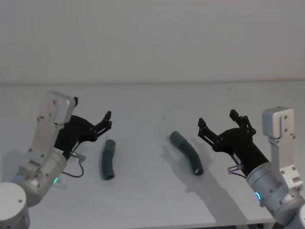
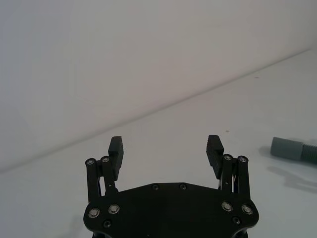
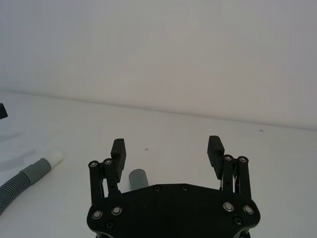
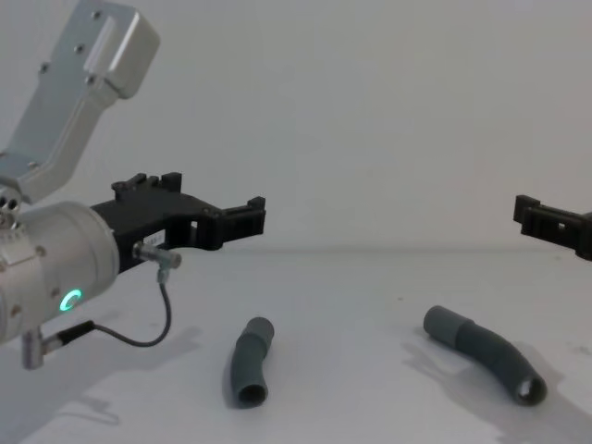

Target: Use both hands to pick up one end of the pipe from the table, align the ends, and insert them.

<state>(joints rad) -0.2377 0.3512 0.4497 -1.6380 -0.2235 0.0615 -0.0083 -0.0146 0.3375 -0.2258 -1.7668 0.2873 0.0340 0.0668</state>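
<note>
Two dark grey ribbed pipe pieces lie apart on the white table [image 1: 152, 200]. The left piece [image 1: 108, 160] [image 4: 252, 363] lies just below and in front of my left gripper [image 1: 107, 121] [image 4: 252, 220] [image 2: 165, 148], which hovers open and holds nothing. The right piece [image 1: 187, 152] [image 4: 486, 353] lies left of my right gripper [image 1: 218, 120] [image 4: 535, 215] [image 3: 167, 148], also open and holding nothing. In the right wrist view a grey cuff [image 3: 138, 177] sits under the fingers, and the other piece [image 3: 29, 173] shows a white plug tip [image 3: 55, 157]. The left wrist view shows one cuff [image 2: 290, 148].
A plain pale wall [image 1: 152, 43] rises behind the table's far edge. The table's front edge [image 1: 190, 223] runs along the bottom of the head view. A thin black cable [image 4: 157, 324] hangs from the left wrist.
</note>
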